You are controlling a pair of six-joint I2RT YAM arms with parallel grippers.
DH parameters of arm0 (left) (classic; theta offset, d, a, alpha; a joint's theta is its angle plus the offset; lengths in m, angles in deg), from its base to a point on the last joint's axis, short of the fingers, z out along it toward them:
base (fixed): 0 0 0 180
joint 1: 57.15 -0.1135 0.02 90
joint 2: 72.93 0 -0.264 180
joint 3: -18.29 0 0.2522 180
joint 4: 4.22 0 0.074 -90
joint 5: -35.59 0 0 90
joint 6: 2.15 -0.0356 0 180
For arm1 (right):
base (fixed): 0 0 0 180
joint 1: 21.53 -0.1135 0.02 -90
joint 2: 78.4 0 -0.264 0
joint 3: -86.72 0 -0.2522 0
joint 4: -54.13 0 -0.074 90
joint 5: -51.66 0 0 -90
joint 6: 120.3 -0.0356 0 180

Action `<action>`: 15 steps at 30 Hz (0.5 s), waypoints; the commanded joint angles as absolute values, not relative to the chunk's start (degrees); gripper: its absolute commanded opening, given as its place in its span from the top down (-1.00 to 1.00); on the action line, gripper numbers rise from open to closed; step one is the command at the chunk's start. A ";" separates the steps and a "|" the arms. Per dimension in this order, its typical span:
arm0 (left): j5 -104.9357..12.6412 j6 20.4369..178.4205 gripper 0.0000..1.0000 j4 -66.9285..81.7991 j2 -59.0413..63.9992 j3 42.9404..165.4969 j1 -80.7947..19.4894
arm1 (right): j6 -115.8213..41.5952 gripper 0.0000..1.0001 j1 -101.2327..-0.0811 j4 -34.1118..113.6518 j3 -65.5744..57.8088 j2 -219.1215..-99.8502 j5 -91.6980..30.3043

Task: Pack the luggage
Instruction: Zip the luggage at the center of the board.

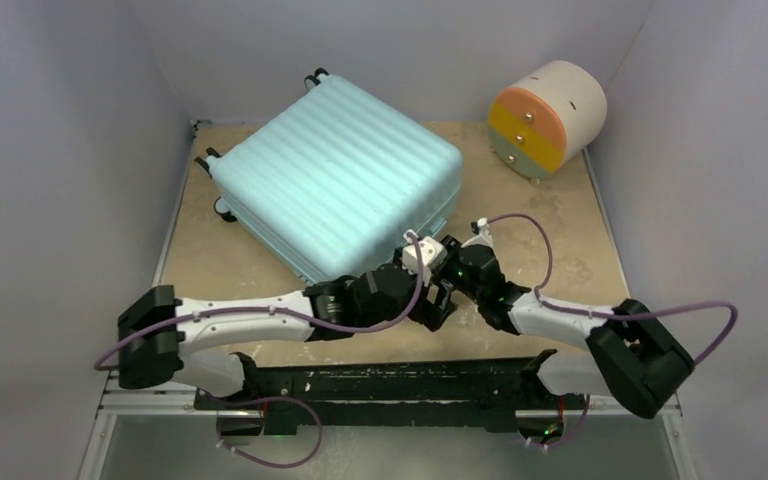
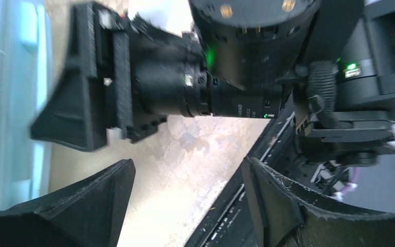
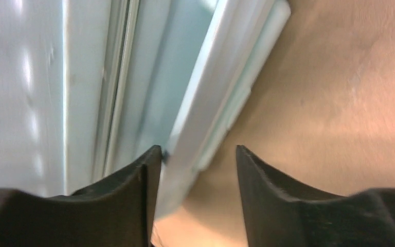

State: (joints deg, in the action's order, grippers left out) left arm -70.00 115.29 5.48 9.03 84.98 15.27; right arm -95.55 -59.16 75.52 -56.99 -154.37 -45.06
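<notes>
Luggage: the luggage (image 1: 335, 175) lies flat and shut on the bench (image 1: 560, 250), ribbed shell up and turned diagonally. Its wheels are at the far-left end.

Long axis: as I judge it, it runs from the wheeled far-left end to the near-right end, which faces me.

Left end effector: the left end effector (image 2: 187, 162) has its fingers apart with nothing between them but bare bench. The luggage is a pale strip off to one side of my left wrist view. Straight ahead is my own right arm's wrist (image 2: 226, 67), very close.

Right end effector: the right end effector (image 3: 198, 149) also has its fingers apart, clamped on nothing. One fingertip (image 3: 151, 159) sits right at the luggage's pale edge strip, which reaches partly into the gap. The other fingertip is over bench.

Nearer arm: the right one is at the shell's near-right side. The left one is just beside it but faces away from the shell.

What the next move turns on: probably the seam along that near-right side. I would have to work along that edge, and my arms are crowded there.

Writing: no brand or label shows on the shell. The small print on my right wrist is too blurred to read.

Also there: a round drawer unit (image 1: 545, 118) stands at the far right, well apart.
</notes>
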 commanded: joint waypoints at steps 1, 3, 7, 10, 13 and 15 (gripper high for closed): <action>-67.59 116.35 -0.61 9.30 -1.03 85.05 15.52 | -85.58 -0.24 -60.22 56.38 -58.72 -144.53 -41.48; -68.38 116.41 -0.63 12.13 -5.27 84.68 15.53 | -81.35 -0.34 -60.20 53.08 -58.84 -139.28 -41.45; -74.72 114.14 -0.66 14.22 -13.44 82.58 15.53 | -67.05 -0.37 -60.22 57.43 -59.91 -130.91 -34.99; -85.52 111.12 -0.68 12.90 -18.52 79.64 15.45 | -60.61 -0.28 -60.69 62.74 -61.22 -128.02 -26.18; -92.56 108.08 -0.79 11.77 -20.58 78.29 14.45 | -54.67 -0.23 -63.08 65.98 -60.82 -127.66 -22.78; -94.04 106.96 -0.83 11.83 -20.62 78.82 12.13 | -51.15 -0.23 -65.86 68.65 -60.10 -128.53 -22.75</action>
